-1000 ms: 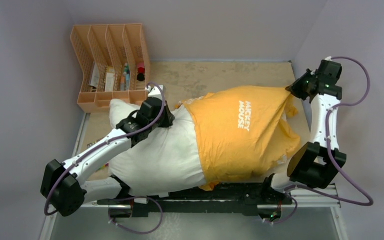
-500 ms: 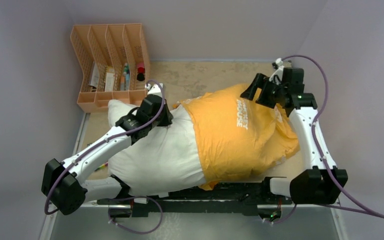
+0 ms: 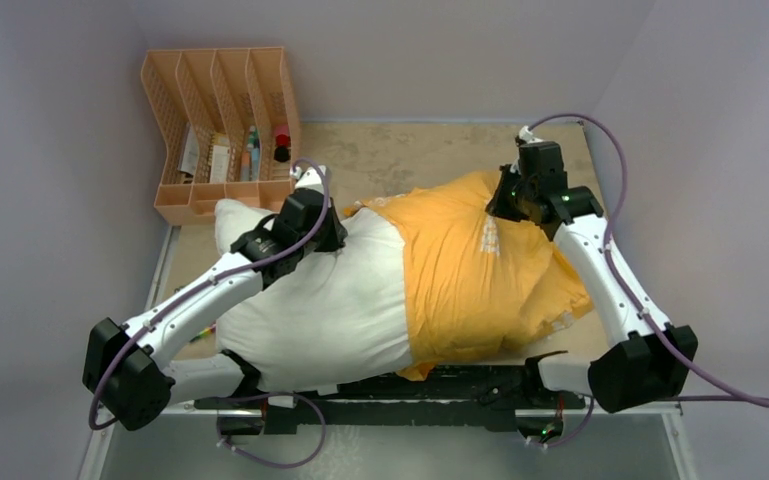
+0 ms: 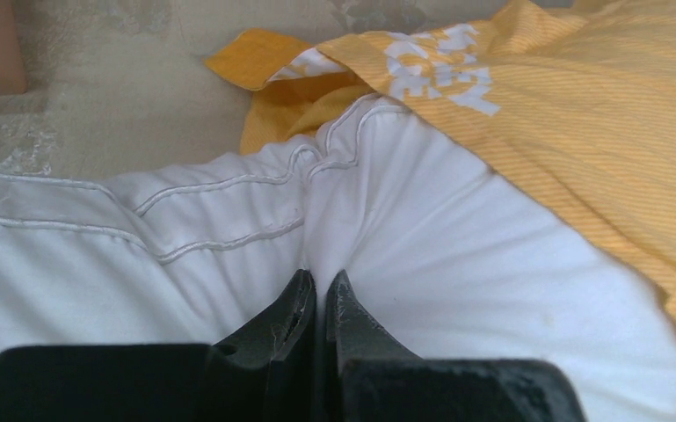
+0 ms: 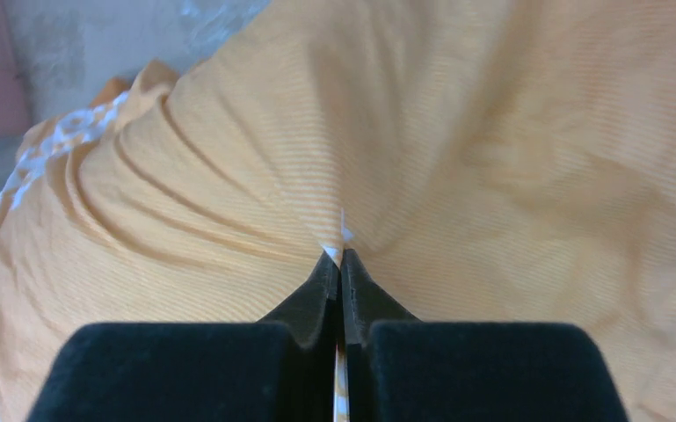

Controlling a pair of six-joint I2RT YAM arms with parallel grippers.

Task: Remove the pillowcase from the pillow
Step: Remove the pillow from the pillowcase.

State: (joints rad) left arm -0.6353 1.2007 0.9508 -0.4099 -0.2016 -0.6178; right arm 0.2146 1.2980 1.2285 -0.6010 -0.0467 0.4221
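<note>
The white pillow (image 3: pixel 310 300) lies across the table, its left half bare. The orange-yellow pillowcase (image 3: pixel 460 280) with white lettering still covers its right half. My left gripper (image 3: pixel 335 238) is shut on a pinch of the pillow's white fabric (image 4: pixel 378 211) near its piped seam; in the left wrist view the gripper (image 4: pixel 320 283) shows the fold between its jaws. My right gripper (image 3: pixel 505 205) is shut on a fold of the pillowcase (image 5: pixel 255 176) at its top far side; in the right wrist view the gripper (image 5: pixel 341 259) holds orange cloth with a bit of white print.
An orange mesh file organizer (image 3: pixel 220 130) with small items stands at the back left. Bare beige tabletop (image 3: pixel 400 150) shows behind the pillow. Walls close in on the left and right sides.
My right gripper has swung from the far right corner leftward over the pillowcase, and the taut cloth went slack and bunched. It now pinches cloth near the lettering. The left arm has stayed still.
</note>
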